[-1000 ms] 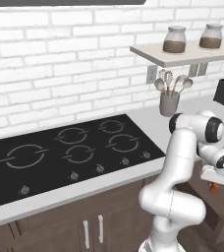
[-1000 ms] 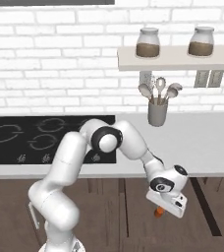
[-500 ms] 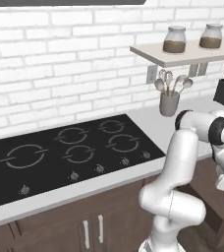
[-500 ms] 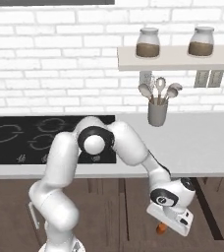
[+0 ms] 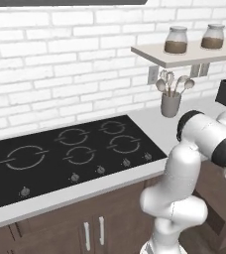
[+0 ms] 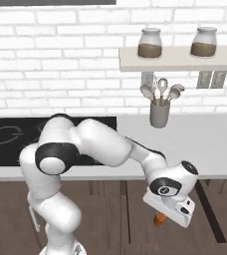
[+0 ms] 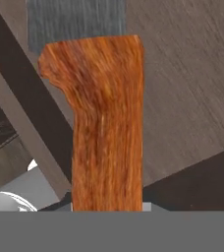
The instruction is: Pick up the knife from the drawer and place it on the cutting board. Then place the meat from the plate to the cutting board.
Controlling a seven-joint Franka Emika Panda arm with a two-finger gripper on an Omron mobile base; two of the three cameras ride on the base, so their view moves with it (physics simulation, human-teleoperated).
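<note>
Since a second ago the arm's elbow has swung lower and toward the stovetop, and the hand has stayed almost where it was, below the edge of the table (image 6: pixel 215 149) and in front of the dark cabinet fronts. From the right base camera the gripper (image 6: pixel 160 217) points down and slightly toward the cabinets, and an orange stub of the knife (image 6: pixel 159 219) pokes out beneath it. The hand view settles the grip: the orange-red handle (image 7: pixel 106 123) runs straight up the middle from between the jaws, with the grey blade (image 7: pixel 74 22) continuing past the top edge — so the gripper is closed on the knife, its long axis in line with the fingers. The coming move, as I judge it, is a lift up over the table edge toward the cutting board, but which way the board lies from the gripper cannot be told from these views. From the left base camera the hand is mostly cut off at the right edge. The drawer itself is hard to make out — just dark panels behind the knife.
</note>
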